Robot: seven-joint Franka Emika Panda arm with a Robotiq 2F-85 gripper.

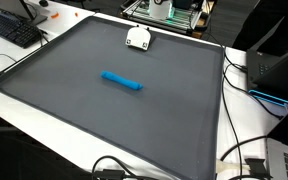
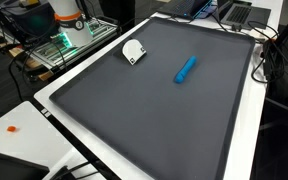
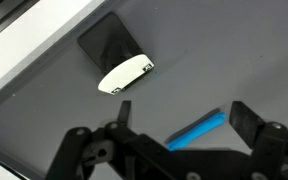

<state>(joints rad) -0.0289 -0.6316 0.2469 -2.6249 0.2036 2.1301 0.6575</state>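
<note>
A blue cylinder [image 1: 122,81] [image 2: 185,69] lies flat on the dark grey mat [image 1: 84,110] [image 2: 154,120], near its middle. A small white rounded object [image 1: 137,38] [image 2: 133,51] rests near the mat's edge on the robot's side. In the wrist view my gripper [image 3: 184,112] is open and hangs above the mat. The blue cylinder [image 3: 196,130] shows below, between the two dark fingers [image 3: 246,118], and nothing touches it. The white object [image 3: 126,76] lies further off, with a dark patch behind it. Neither exterior view shows the gripper.
The mat covers a white table [image 1: 244,120] [image 2: 54,100]. A keyboard [image 1: 14,30] and a black box [image 1: 279,70] flank it, with cables [image 1: 246,160] at the near corner. A laptop [image 2: 234,12] stands at one end, and a small orange item [image 2: 12,128] lies off the mat.
</note>
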